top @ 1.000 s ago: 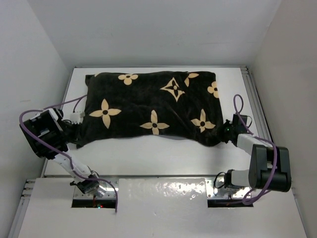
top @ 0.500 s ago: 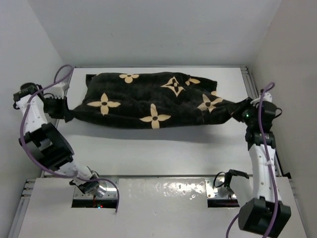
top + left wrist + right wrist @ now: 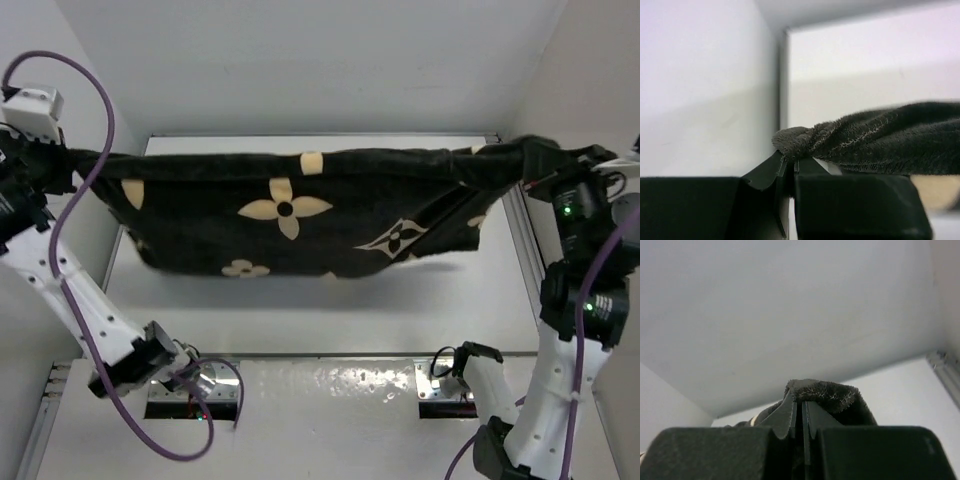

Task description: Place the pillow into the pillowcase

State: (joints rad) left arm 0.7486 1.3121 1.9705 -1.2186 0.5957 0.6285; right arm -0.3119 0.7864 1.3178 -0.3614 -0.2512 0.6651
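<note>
Pillowcase (image 3: 300, 215) is held stretched above the table (image 3: 300, 310), its long axis running left to right, sagging in the middle. Its left corner is clamped by the left gripper (image 3: 72, 160), its right corner by the right gripper (image 3: 535, 158)

The pillowcase (image 3: 290, 215) spans the middle of the frame above the table (image 3: 300, 310), one end in the left gripper (image 3: 72, 160) at upper left, the other in the right gripper (image 3: 538, 162) at upper right

Left arm (image 3: 72, 295), right arm (image 3: 556, 415): white links, black joints, purple cables (image 3: 106, 100). Green LEDs (image 3: 567, 211) on right. Left end effector (image 3: 790, 164), right end effector (image 3: 802, 412) black.
</note>
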